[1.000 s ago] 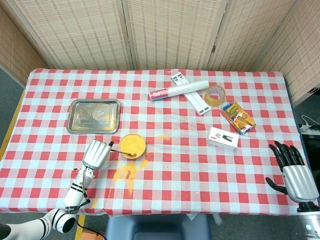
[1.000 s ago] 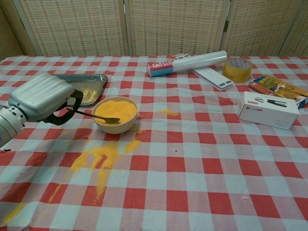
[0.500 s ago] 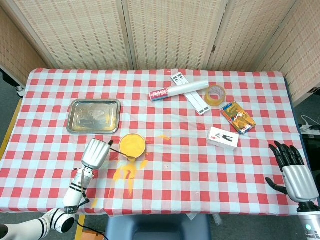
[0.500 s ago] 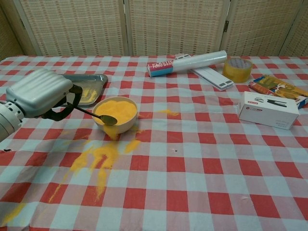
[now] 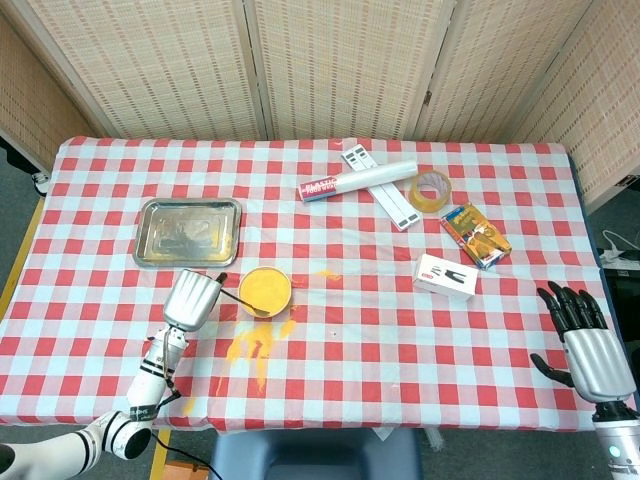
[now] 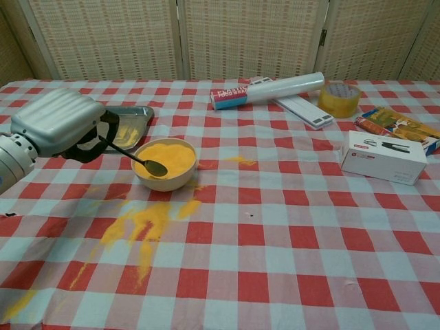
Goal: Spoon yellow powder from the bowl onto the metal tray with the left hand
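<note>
A cream bowl full of yellow powder stands near the table's front left. My left hand grips a metal spoon by its handle, left of the bowl. The spoon's scoop hangs at the bowl's near rim and looks bare. The metal tray lies behind the hand, with a little yellow powder on it. My right hand hovers open at the table's front right corner, far from the bowl.
Spilled yellow powder streaks the cloth in front of the bowl. A small patch lies to its right. A plastic food wrap roll, tape roll, white box and colourful packet sit on the right half.
My left hand has risen, tilting the spoon. Powder fell off the scoop at the bowl's front rim; the scoop now looks empty.
</note>
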Motion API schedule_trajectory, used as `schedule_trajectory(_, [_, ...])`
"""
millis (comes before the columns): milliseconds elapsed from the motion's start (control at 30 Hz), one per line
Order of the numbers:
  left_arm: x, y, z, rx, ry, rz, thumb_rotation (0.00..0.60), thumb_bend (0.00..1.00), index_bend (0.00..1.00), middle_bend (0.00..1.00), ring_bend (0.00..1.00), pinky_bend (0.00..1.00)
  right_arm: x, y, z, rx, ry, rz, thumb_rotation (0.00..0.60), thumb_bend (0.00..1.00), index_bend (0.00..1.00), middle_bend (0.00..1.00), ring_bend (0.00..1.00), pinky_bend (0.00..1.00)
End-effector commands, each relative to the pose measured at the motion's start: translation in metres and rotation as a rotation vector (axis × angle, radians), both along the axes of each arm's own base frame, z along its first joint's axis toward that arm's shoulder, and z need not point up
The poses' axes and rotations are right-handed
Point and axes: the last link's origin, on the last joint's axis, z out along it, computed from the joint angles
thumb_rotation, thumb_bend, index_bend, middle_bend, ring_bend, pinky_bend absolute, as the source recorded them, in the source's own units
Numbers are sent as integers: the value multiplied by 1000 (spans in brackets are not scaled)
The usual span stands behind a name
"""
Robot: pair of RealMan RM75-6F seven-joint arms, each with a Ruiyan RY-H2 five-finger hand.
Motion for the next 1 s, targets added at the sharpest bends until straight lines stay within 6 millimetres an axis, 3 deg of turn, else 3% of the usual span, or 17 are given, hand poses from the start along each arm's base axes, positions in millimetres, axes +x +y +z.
schedule_trajectory(33, [1,1,0,2,-5,2,600,769,930,1000,1000,1000,0,0,0,1,1,-1,600,122,0,0,0,0])
schedule_trajectory(467, [14,9,14,-10,-46,63,600,804,933,1000,1000,1000,-1,-3,-1,1,-2,-11,600,123,0,0,0,0])
schedule_trajectory(1000, [29,1,-5,151,200,61,600,806,934,1000,1000,1000,-2,-4,4,-3,-15,-13,600,123,0,0,0,0])
